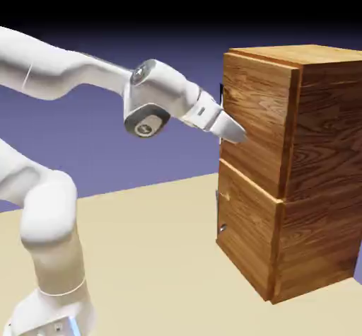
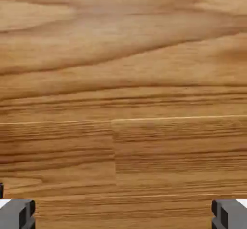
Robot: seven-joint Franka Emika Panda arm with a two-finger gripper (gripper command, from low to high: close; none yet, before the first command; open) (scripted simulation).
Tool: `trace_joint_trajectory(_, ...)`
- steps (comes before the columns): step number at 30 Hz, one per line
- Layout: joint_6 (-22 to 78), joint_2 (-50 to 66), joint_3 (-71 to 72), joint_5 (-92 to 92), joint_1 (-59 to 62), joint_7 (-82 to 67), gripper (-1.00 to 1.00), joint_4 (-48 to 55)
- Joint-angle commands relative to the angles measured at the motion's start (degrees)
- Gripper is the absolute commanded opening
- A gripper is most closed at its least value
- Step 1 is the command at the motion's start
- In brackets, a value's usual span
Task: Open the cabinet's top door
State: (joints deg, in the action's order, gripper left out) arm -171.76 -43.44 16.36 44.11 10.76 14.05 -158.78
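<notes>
The cabinet (image 1: 318, 179) of brown wood grain stands at the exterior view's right. Its top door (image 1: 258, 115) is the upper front panel, with a thin dark handle (image 1: 221, 94) at its left edge. My gripper (image 1: 236, 134) points at the lower left part of that panel, just beside the handle's lower part and right at the wood. In the hand view the wood grain (image 2: 123, 88) fills the picture. The two grey fingertips (image 2: 17, 213) sit far apart at the bottom corners, so my gripper (image 2: 123, 216) is open with nothing between them.
The lower door (image 1: 247, 239) sits under the top one, with a small handle (image 1: 222, 228) at its left edge. The tan table (image 1: 155, 257) stretches in front of the cabinet. The arm's white base (image 1: 49, 306) rises at the lower left.
</notes>
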Motion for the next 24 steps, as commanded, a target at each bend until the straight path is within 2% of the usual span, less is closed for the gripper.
trace_joint_trajectory(1, 0.13, -0.61, 0.93, 2.50, 0.65, -1.61, 0.00, 0.13)
trace_joint_trajectory(24, 3.05, -14.62, 22.19, 59.82, 15.52, -38.52, 0.00, 3.01)
